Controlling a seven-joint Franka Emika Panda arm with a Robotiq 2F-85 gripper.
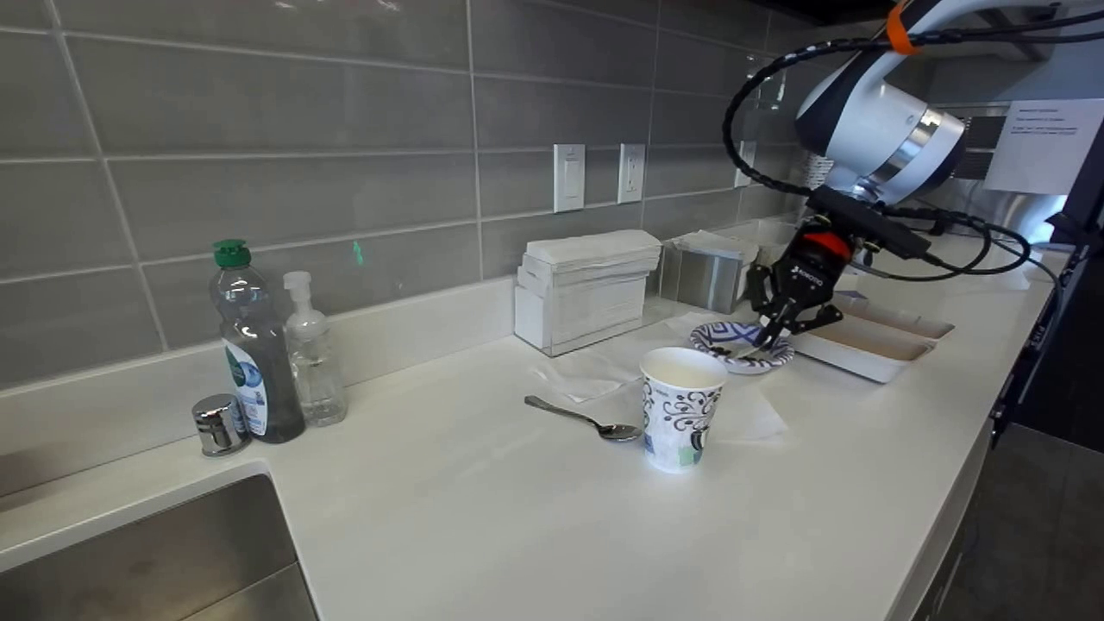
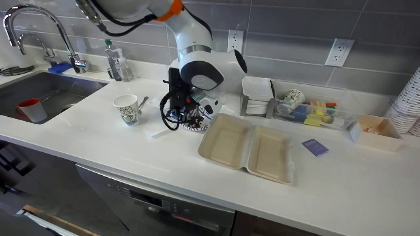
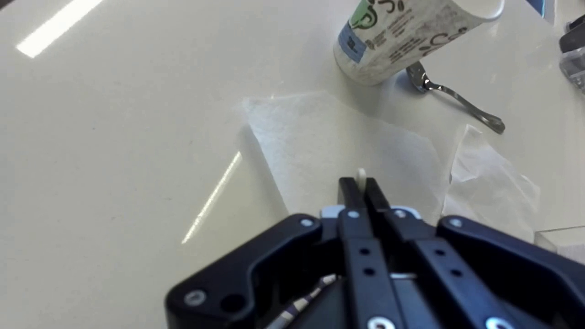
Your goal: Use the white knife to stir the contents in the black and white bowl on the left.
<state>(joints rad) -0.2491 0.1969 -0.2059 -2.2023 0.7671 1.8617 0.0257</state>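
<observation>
The black and white bowl is standing level on the counter, nearer the back edge than the front one. Its shallow rim is carrying a dark pattern; brown-black crumbs are lying inside. Over the bowl, the white knife is mostly hiding, only a narrow, rounded end showing clearly.

A cup and spoon are occupying the wrist view's upper right. Far left in an exterior view, a mug is resting in a sink.
</observation>
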